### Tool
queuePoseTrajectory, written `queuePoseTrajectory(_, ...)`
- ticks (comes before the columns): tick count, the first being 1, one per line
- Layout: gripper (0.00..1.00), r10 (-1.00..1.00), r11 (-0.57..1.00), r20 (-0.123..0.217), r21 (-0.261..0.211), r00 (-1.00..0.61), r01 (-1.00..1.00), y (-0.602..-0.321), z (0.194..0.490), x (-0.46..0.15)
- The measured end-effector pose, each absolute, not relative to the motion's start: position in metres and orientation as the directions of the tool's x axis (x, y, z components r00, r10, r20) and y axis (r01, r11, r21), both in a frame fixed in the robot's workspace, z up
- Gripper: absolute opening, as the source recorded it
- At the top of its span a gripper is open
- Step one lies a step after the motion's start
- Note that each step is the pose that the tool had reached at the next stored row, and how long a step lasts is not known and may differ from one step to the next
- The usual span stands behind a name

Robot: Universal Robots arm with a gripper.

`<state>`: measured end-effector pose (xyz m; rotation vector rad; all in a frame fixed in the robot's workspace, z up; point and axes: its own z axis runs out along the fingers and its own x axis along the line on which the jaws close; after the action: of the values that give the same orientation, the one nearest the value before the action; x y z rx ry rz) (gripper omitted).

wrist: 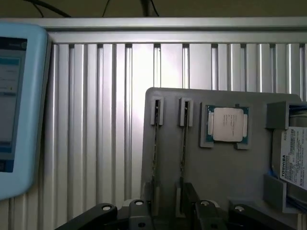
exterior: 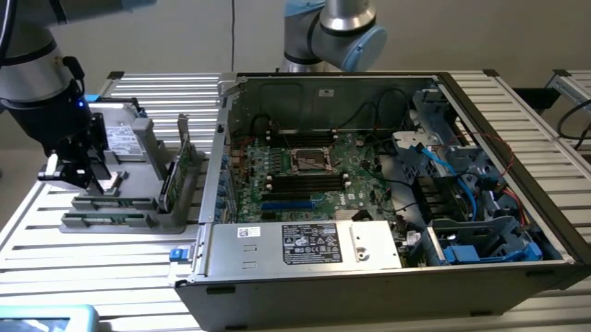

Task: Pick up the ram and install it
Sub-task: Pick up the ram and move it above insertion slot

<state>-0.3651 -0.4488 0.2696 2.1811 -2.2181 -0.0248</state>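
Gripper [wrist: 171, 197] low over the grey holder [wrist: 225, 177], fingers spread apart and gripping nothing, the ram [wrist: 183, 143] on edge in its slot running out from between them, second stick [wrist: 156, 143] just beside, open computer case [exterior: 388, 173] well apart from the hand.

1. In the wrist view you can read the brand "TOSHIBA", printed sideways on the white label of the hard drive [wrist: 293, 160].
2. The smaller lines on this same label are too fine to read.
3. The processor chip [wrist: 226, 124] carries faint print on its metal lid, which is not legible.
4. In the exterior view, the black label [exterior: 311, 243] on the computer case and the white sticker [exterior: 248, 232] beside it show marks you cannot read.
5. The screen of the light-blue device [wrist: 12, 96] shows unreadable lines.
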Motion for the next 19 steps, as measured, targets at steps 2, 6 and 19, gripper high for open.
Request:
queuePoseTrajectory(2, 0.38, -1.000, 0.017, 0.011, 0.032, -0.017, -0.999, -0.450, 0.266, -0.365)
queuePoseTrajectory(6, 0.38, -1.000, 0.017, 0.011, 0.019, -0.017, -1.000, -0.450, 0.262, -0.365)
queuePoseTrajectory(19, 0.38, -1.000, 0.017, 0.012, 0.015, -0.017, -1.000, -0.455, 0.241, -0.366)
